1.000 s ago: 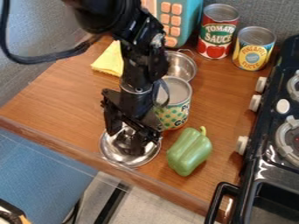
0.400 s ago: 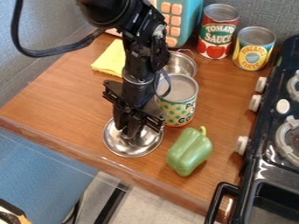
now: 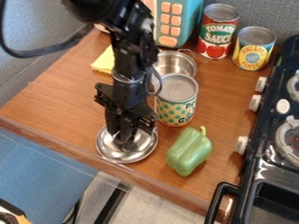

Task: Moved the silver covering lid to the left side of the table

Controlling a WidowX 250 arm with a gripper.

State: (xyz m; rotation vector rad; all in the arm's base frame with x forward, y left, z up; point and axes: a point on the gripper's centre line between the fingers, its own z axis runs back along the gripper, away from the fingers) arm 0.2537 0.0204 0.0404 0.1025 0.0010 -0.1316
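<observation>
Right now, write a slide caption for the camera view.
Black gripper down at the silver lid, near a green pepper on a wooden counter.

Open table (image 3: 58, 103) left of lid (image 3: 130, 155), pepper (image 3: 189, 153), can (image 3: 175, 111) blocking right

The lid (image 3: 139, 150) is of smooth, shiny metal, the table (image 3: 64, 103) looks like glossy wood, and the pepper (image 3: 188, 153) has smooth plastic look.

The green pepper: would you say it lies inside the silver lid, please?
No, the green pepper lies on the wooden counter, apart from the silver lid.
</observation>
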